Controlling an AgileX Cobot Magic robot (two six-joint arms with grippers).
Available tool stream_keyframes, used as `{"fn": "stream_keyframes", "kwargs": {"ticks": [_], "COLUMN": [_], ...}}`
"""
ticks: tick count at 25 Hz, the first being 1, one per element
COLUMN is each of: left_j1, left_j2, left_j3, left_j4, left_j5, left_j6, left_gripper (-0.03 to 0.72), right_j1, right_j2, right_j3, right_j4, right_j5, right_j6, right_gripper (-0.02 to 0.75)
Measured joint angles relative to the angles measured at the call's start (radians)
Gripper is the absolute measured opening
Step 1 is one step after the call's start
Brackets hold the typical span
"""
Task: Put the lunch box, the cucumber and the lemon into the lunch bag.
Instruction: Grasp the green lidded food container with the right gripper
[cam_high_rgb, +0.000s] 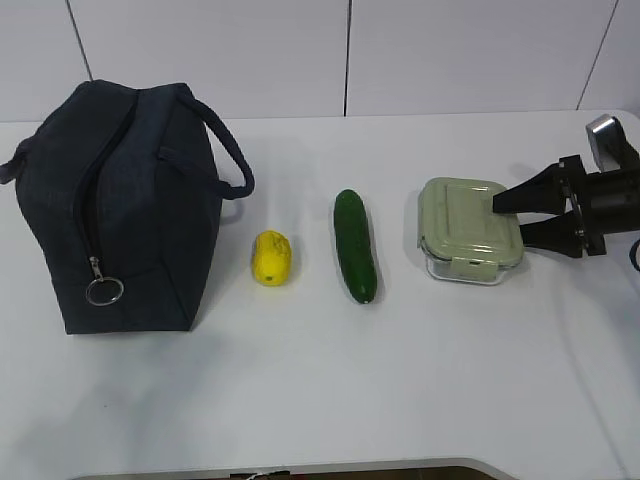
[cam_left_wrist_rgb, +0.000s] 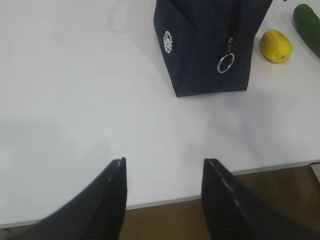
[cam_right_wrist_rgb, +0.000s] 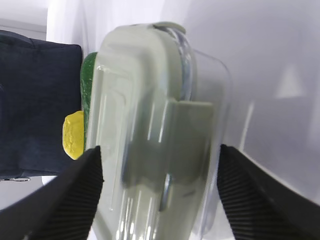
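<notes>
The navy lunch bag (cam_high_rgb: 130, 210) stands at the left, its ring pull (cam_high_rgb: 104, 291) hanging at the front end. The yellow lemon (cam_high_rgb: 271, 257), the dark green cucumber (cam_high_rgb: 355, 245) and the lunch box (cam_high_rgb: 465, 230) with its sage-green lid lie in a row to its right. My right gripper (cam_high_rgb: 508, 220) is open at the box's right end. In the right wrist view the box (cam_right_wrist_rgb: 150, 125) fills the space between the spread fingers of that gripper (cam_right_wrist_rgb: 159, 150), apart from both. My left gripper (cam_left_wrist_rgb: 165, 161) is open and empty over the table's front edge, short of the bag (cam_left_wrist_rgb: 210, 45).
The white table (cam_high_rgb: 400, 380) ends in a wall at the back. The left wrist view shows the table's front edge (cam_left_wrist_rgb: 165, 200) with brown floor below, plus the lemon (cam_left_wrist_rgb: 276, 46) and the cucumber's tip (cam_left_wrist_rgb: 309, 20) beyond the bag.
</notes>
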Motion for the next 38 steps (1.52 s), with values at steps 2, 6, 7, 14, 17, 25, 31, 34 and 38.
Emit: {"fn": "stream_keyframes", "kwargs": {"ticks": [2,6,7,14,17,25,31,34,38], "left_j1": [0.0,0.0,0.0,0.0,0.0,0.0,0.0,0.0,0.0], "left_j2": [0.0,0.0,0.0,0.0,0.0,0.0,0.0,0.0,0.0], "left_j3": [0.0,0.0,0.0,0.0,0.0,0.0,0.0,0.0,0.0], "left_j4": [0.0,0.0,0.0,0.0,0.0,0.0,0.0,0.0,0.0], "left_j5": [0.0,0.0,0.0,0.0,0.0,0.0,0.0,0.0,0.0], "left_j6": [0.0,0.0,0.0,0.0,0.0,0.0,0.0,0.0,0.0], "left_gripper": [0.351,0.351,0.351,0.351,0.351,0.351,0.351,0.351,0.351], "right_j1": [0.002,0.009,0.013,0.025,0.03,0.03,0.03,0.03,0.03], "right_j2": [0.0,0.0,0.002,0.017,0.022,0.034,0.034,0.034,0.034], "right_j3": [0.0,0.0,0.0,0.0,0.0,0.0,0.0,-0.002,-0.002], "right_j4": [0.002,0.004,0.005,0.011,0.012,0.028,0.034,0.042,0.043], "right_j5": [0.0,0.0,0.0,-0.002,-0.002,-0.002,-0.002,0.0,0.001], "right_j6": [0.0,0.0,0.0,-0.002,-0.002,-0.002,-0.002,-0.002,-0.002], "right_gripper": [0.566,0.566,0.566,0.566,0.566,0.565,0.482,0.445,0.422]}}
